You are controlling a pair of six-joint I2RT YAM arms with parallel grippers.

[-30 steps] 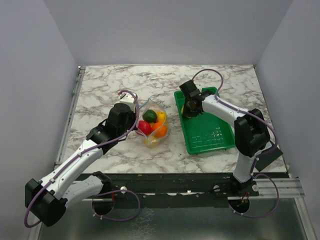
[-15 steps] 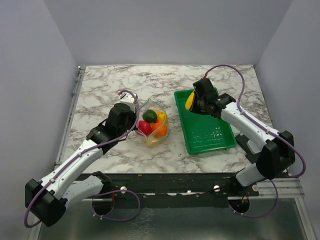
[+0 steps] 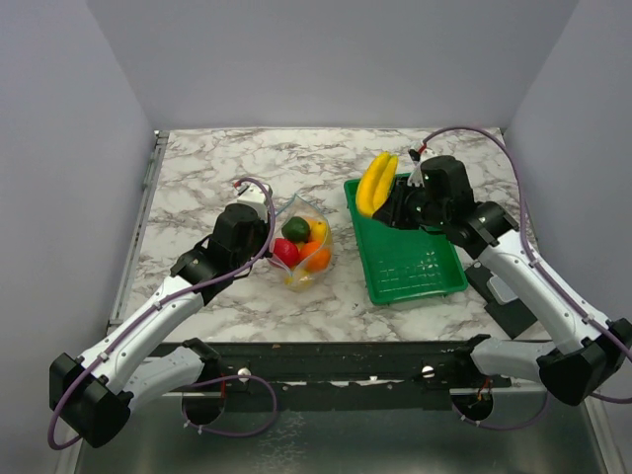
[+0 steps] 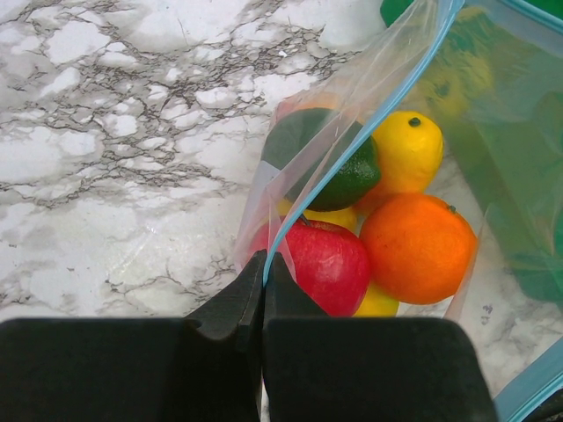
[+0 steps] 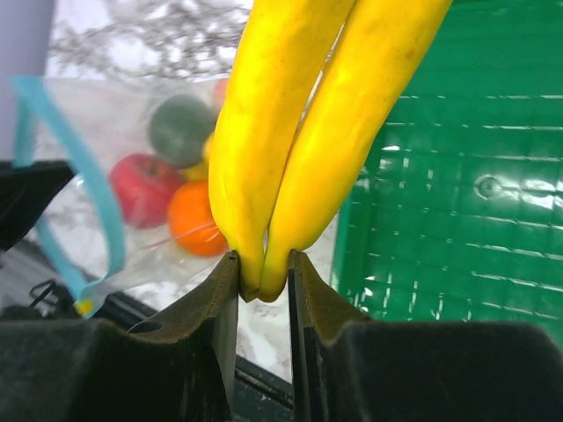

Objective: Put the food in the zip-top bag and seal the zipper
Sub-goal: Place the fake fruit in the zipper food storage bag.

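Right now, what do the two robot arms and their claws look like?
Both the left arm and right arm have white tubular links joined by black rounded joints. A thin purple cable loops along each. The left claw and right claw each have two matte black fingers tapering to narrow tips. No markings are visible.

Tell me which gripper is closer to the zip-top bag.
Left. The left gripper is shut on the zip-top bag at its blue-edged mouth; the right gripper holds the banana bunch over the green tray, apart from the bag.
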